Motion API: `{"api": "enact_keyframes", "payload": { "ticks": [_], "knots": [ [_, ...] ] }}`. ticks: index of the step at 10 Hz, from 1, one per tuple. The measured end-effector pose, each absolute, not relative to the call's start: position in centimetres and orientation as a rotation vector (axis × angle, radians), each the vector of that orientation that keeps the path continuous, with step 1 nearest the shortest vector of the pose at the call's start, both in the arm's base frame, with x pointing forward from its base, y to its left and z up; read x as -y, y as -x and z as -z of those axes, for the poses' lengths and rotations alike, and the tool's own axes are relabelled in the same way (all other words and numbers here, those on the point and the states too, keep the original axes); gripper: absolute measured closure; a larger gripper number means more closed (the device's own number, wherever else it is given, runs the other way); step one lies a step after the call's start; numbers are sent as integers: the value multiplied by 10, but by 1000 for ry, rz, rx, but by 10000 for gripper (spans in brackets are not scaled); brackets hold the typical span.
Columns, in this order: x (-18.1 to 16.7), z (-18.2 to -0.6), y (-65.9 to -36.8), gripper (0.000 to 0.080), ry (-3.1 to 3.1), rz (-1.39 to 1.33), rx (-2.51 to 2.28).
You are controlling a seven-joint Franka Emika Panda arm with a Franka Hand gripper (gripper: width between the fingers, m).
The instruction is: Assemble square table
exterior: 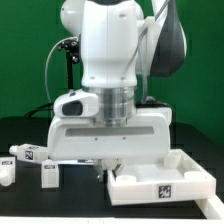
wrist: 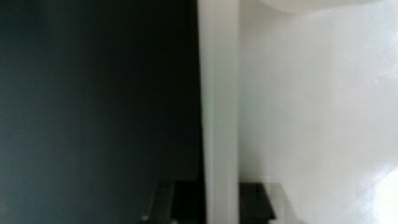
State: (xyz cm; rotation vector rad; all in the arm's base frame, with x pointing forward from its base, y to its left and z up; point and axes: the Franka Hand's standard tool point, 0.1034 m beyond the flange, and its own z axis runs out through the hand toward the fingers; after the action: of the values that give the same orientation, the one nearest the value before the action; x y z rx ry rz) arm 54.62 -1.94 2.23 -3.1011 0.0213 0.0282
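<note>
The white square tabletop (exterior: 135,190) with its raised rim lies on the black table at the exterior view's lower right, a marker tag on its front wall. My gripper (exterior: 112,168) hangs straight down at the tabletop's left edge. In the wrist view the rim (wrist: 217,100) runs as a pale strip between my two dark fingers (wrist: 178,200), and the gripper (wrist: 217,202) is shut on it. Three white legs with tags lie to the exterior view's left (exterior: 25,153), (exterior: 4,172), (exterior: 48,176).
The arm's large white body (exterior: 110,60) hides the middle of the scene. A dark stand with cables (exterior: 65,50) rises at the back left before a green backdrop. The black table surface (wrist: 89,100) shows beside the rim.
</note>
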Motion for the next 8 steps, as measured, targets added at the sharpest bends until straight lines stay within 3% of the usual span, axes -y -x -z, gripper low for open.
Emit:
{"api": "enact_keyframes", "payload": {
  "ticks": [3, 8],
  "knots": [
    [25, -7, -558, 744, 3112, -3, -17],
    [27, -7, -561, 744, 3115, 18, -12]
  ]
}}
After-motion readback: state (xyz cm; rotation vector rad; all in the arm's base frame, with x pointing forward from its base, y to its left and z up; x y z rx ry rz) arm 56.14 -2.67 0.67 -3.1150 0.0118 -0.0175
